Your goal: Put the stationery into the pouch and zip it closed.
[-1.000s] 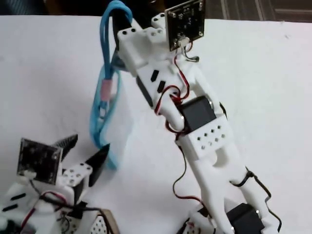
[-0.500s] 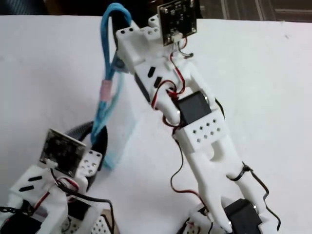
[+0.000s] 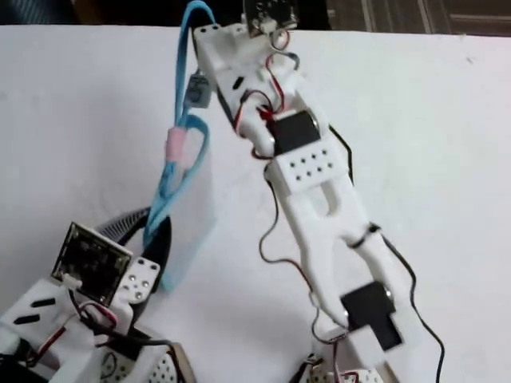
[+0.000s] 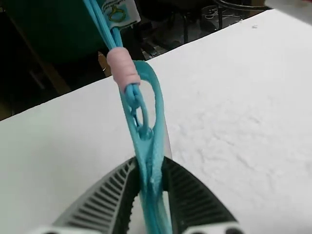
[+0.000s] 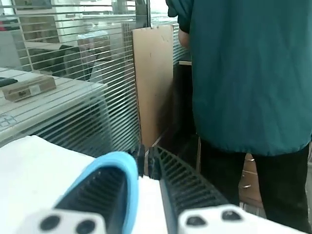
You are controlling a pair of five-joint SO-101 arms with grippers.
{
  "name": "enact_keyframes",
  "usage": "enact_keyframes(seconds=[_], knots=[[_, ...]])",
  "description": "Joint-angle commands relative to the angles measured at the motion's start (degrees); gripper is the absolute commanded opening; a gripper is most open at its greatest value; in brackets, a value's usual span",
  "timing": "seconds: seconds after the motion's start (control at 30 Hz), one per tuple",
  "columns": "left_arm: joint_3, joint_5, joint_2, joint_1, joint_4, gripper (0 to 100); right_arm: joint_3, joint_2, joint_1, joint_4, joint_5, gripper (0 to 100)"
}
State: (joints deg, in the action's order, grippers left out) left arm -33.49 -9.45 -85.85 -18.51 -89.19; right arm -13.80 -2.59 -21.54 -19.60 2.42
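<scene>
Blue pouch (image 3: 171,174) at the worktop's (image 3: 415,120) near-left corner, its cord strap running to the far edge, left gripper (image 4: 151,181) pinching the near end and right gripper (image 5: 146,157) holding the strap's loop, seemingly drawing on the strap with its pink bead (image 4: 123,68).

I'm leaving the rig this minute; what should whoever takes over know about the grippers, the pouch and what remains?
Left gripper: fingers shut on the pouch at its lower end.
Right gripper: fingers shut on the loop of the pouch's strap, lifted off the table.
Pink bead: on the strap, with a strap loop below it.
Done: pouch held by the left gripper, its strap by the right.
Left: probably closing the zip. Whether the stationery is inside cannot be seen.
</scene>
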Motion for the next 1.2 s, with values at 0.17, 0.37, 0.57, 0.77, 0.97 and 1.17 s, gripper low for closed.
enact_keyframes(seconds=[0.17, 0.37, 0.57, 0.77, 0.97, 1.17], knots=[[5.3, -0.1, -0.8, -0.7, -5.5, 2, -20.3, -12.1, 15.9, -3.6, 0.0, 1.7], [5.5, 0.0, -0.8, -0.7, -5.5, 2, -30.8, -18.9, 19.6, -7.3, 0.0, 1.7], [6.9, 0.0, -0.8, -0.7, -5.9, 2, -38.7, -24.7, 24.0, -8.8, -0.3, 1.7], [8.0, -0.2, -0.8, -0.7, -6.7, 2, -45.8, -27.6, 25.3, -15.3, -0.3, 1.7], [7.9, 0.0, -0.7, 0.0, -6.5, 2, -49.8, -27.6, 20.6, -29.5, -10.0, 2.1], [8.0, -0.4, -0.7, 9.4, -3.0, 2, -52.7, -26.1, 16.3, -43.9, -15.2, 6.6]])
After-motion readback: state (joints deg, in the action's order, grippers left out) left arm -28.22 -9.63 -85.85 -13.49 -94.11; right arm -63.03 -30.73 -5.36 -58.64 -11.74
